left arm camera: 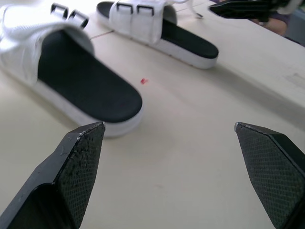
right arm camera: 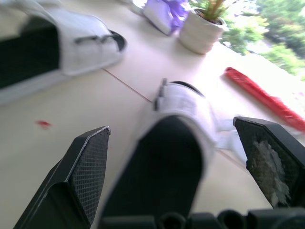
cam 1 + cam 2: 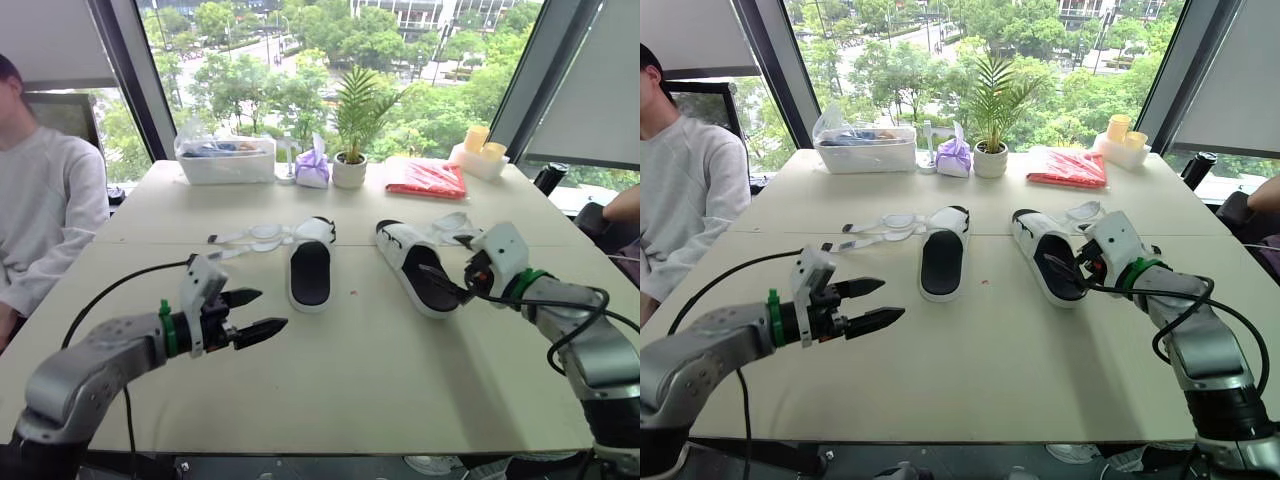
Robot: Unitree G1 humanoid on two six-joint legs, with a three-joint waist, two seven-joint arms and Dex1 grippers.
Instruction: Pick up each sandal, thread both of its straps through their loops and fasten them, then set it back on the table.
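Observation:
Two white sandals with black footbeds lie on the table. The left sandal [image 3: 310,268] has its straps [image 3: 252,236] spread loose to its left. The right sandal [image 3: 415,264] lies angled, its straps [image 3: 455,226] loose on its right side. My left gripper [image 3: 256,312] hovers open over the table in front and left of the left sandal, nothing between its fingers. My right gripper [image 3: 447,282] hovers open above the heel end of the right sandal [image 2: 174,143].
A clear storage box [image 3: 226,160], a purple pouch [image 3: 312,168], a potted plant [image 3: 352,150], a red packet [image 3: 428,178] and yellow cups [image 3: 482,146] line the far table edge. A person [image 3: 45,215] sits at the left. A small red speck [image 3: 352,293] lies between the sandals.

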